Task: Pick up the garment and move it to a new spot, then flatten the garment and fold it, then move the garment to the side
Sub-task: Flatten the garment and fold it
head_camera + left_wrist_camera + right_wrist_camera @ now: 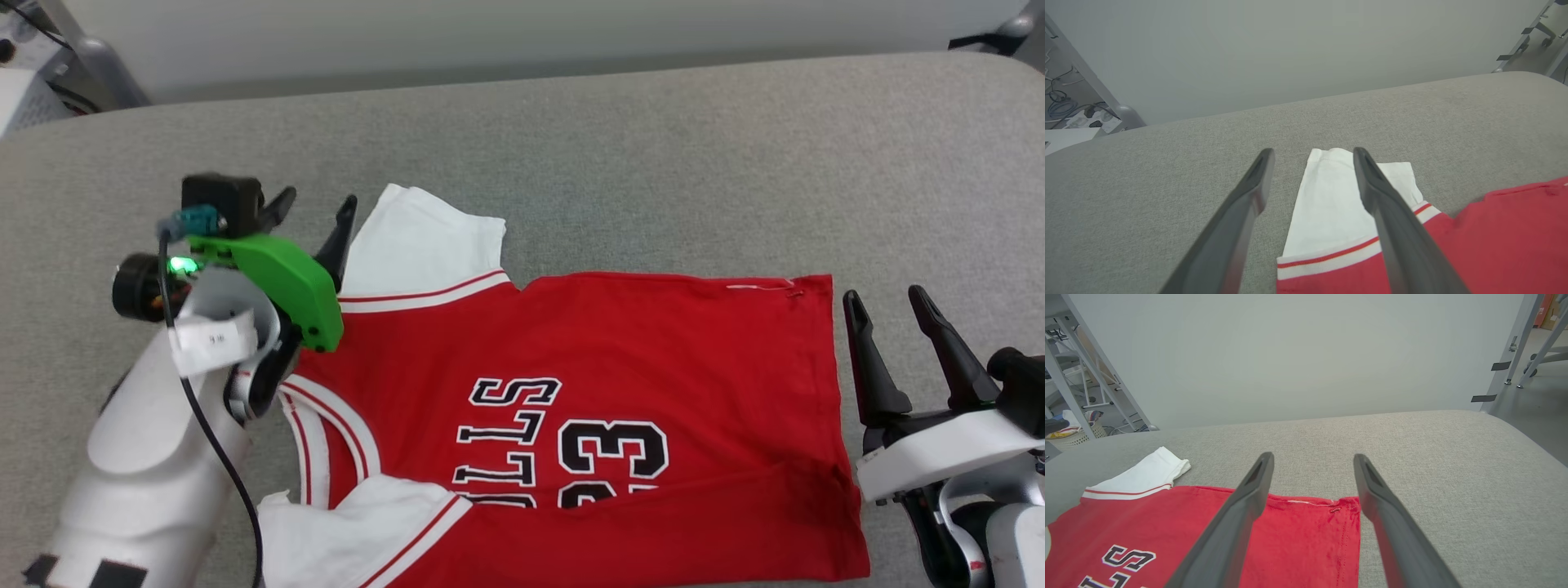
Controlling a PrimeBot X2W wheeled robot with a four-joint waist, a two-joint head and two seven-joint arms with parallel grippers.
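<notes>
A grey woven-fabric surface with a rounded far edge lies before a plain pale wall. Off its left end are slanted grey metal legs, a pale basket and tangled cables. At right, a grey post carries black tape.
</notes>
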